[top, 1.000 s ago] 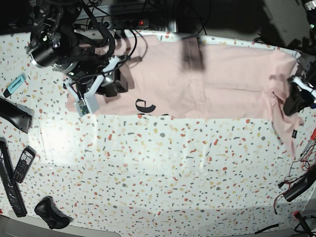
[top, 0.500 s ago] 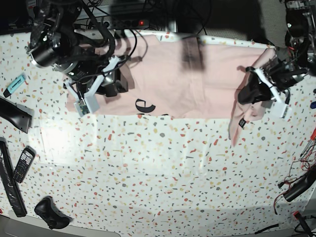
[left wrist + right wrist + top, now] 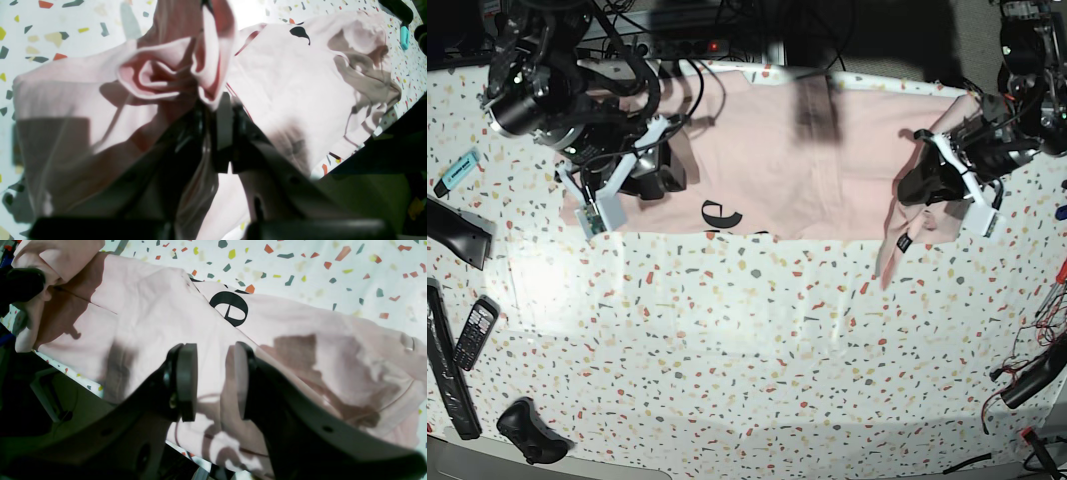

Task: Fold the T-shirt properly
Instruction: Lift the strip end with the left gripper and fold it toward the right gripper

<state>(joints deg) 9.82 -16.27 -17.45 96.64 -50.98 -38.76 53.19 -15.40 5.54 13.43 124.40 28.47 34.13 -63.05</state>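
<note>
Two grippers over the shirt (image 3: pixel 767 160), which lies long across the far side of the table (image 3: pixel 757 350): the left one (image 3: pixel 217 103) pinches a gathered bit, the right (image 3: pixel 215 348) has its jaws partway apart, holding nothing. Dangling cloth toward 7 o'clock from that pinch could bunch under the fold if lowered crooked.

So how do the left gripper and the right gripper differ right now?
The left gripper has its jaws closed on the T-shirt, while the right gripper has its jaws apart with nothing between them. The left gripper pinches a bunched, raised fold of cloth; the right gripper hovers over a flatter stretch. Both are black and sit above the same shirt.
</note>
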